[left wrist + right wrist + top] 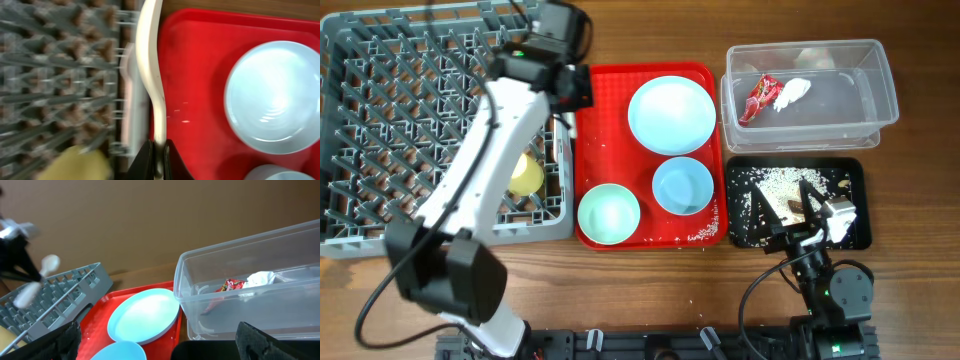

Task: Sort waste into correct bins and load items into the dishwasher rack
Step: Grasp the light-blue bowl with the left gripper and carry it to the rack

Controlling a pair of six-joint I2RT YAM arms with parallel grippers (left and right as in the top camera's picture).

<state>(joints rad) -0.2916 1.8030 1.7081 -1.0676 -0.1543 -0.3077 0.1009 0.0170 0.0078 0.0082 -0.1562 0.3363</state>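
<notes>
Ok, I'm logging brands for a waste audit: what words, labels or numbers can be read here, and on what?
None can be read.
The red snack wrapper in the clear tub bears print, but it is too small and blurred to read in any view.
No other lettering shows.

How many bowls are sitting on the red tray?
2. The pale green bowl sits at the red tray's near-left corner, and the light blue bowl is beside it, below the round plate.
</notes>
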